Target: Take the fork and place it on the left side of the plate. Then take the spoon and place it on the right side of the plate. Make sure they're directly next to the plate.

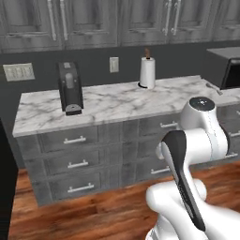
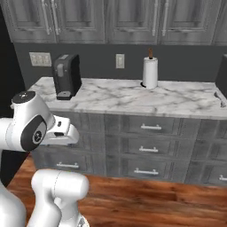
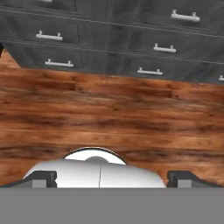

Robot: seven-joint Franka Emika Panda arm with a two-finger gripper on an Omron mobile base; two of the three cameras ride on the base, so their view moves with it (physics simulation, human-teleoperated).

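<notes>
Fork first, by the task's order: where it lies I cannot tell, nor where the plate is. What can be made out is a slim grey sliver (image 1: 213,87) flat on the marble table (image 1: 117,105), at about 3 o'clock from the paper towel roll (image 1: 147,72) and just short of the dark appliance (image 1: 230,72) at the table's right end. From the right base view it sits at the far right edge (image 2: 219,98). It may be the spoon, but it is too small to be sure.

Judging by the task, both pieces should be light, stiff and thin, lying nearly flush with a smooth top, so they are likely to skid or pivot if pinched off-centre. A hold across the handle near its middle, jaws set crosswise to its length, looks the safest bet.

The jaws stand wide apart with nothing between them. The finger tips (image 3: 43,178) rise at the bottom corners of the hand view, aimed down at the wooden floor (image 3: 109,113) with the drawer fronts (image 3: 131,43) at 12 o'clock. The arm is folded low, well short of the table.

A black coffee machine (image 1: 70,89) stands at 9 o'clock from the roll.
</notes>
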